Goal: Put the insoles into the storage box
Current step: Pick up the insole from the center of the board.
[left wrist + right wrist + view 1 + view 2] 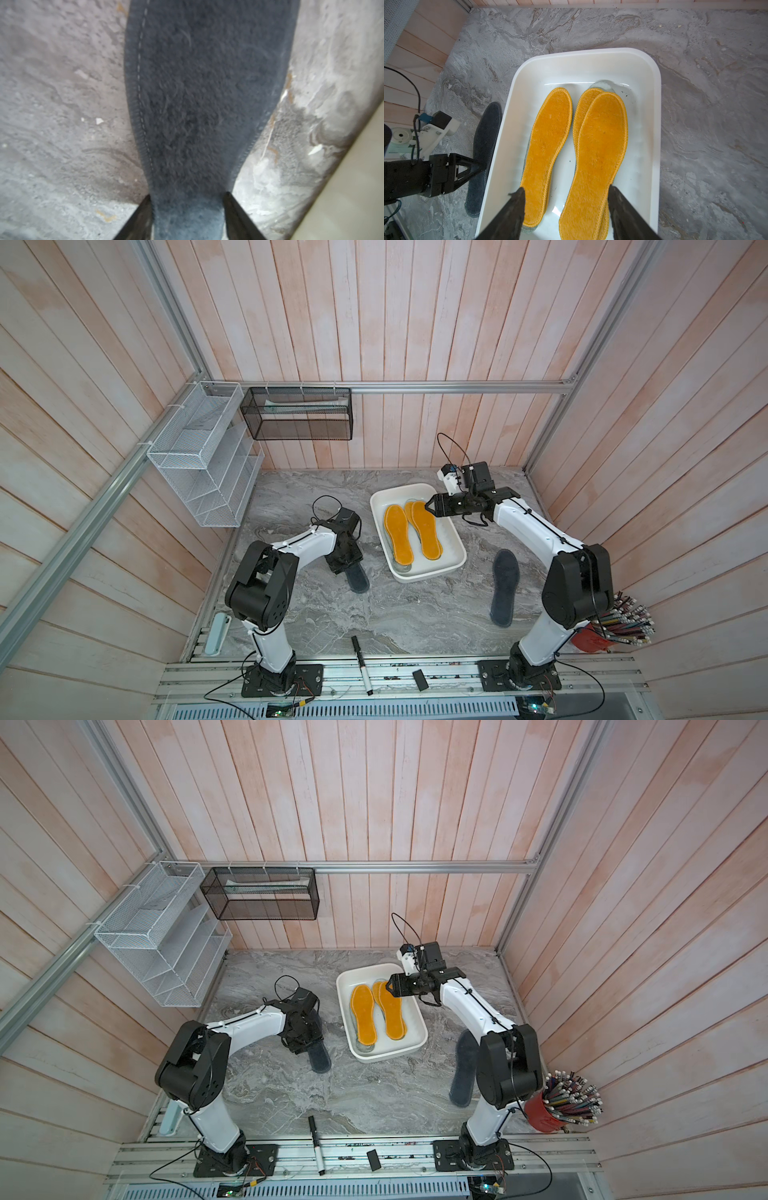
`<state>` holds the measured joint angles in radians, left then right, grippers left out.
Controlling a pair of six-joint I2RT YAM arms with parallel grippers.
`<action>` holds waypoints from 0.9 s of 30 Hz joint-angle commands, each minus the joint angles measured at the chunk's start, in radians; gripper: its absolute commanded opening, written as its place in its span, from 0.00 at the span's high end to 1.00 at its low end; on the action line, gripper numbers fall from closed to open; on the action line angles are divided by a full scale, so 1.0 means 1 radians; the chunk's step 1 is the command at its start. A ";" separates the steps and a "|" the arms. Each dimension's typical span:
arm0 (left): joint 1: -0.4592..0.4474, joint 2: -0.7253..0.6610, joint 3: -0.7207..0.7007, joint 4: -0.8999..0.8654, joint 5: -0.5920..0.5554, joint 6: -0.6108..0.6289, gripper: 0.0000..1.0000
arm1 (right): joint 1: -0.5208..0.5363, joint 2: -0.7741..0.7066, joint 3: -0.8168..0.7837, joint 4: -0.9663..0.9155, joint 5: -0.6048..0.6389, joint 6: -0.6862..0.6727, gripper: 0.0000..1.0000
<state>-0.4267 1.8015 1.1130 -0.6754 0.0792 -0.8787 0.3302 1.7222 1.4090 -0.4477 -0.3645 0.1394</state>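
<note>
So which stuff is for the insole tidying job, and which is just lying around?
For the job:
storage box
yellow insoles in it
left dark grey insole
right dark grey insole

Just lying about:
marker pen
small black block
red cup of pencils
white wire rack
black mesh basket

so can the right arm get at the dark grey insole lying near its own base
Probably yes: the dark grey insole lies uncovered, and the right gripper is open and empty, though the right arm must fold back toward itself.
</note>
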 commanded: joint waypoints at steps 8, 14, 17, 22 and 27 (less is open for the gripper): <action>-0.010 0.114 -0.003 -0.115 -0.009 0.063 0.58 | -0.003 0.004 0.021 0.014 -0.034 0.018 0.36; -0.014 0.168 0.040 -0.163 -0.002 0.086 0.62 | -0.004 0.005 0.022 0.019 -0.038 0.014 0.36; -0.015 0.192 0.059 -0.184 -0.002 0.092 0.75 | -0.003 0.007 0.022 0.020 -0.039 0.014 0.36; -0.020 0.214 0.089 -0.222 -0.028 0.093 1.00 | -0.005 0.009 0.022 0.026 -0.041 0.014 0.36; -0.020 0.197 0.101 -0.230 -0.041 0.098 1.00 | -0.007 0.013 0.027 0.025 -0.044 0.011 0.36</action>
<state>-0.4374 1.9141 1.2682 -0.8490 0.0669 -0.7948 0.3286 1.7222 1.4078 -0.4335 -0.3927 0.1505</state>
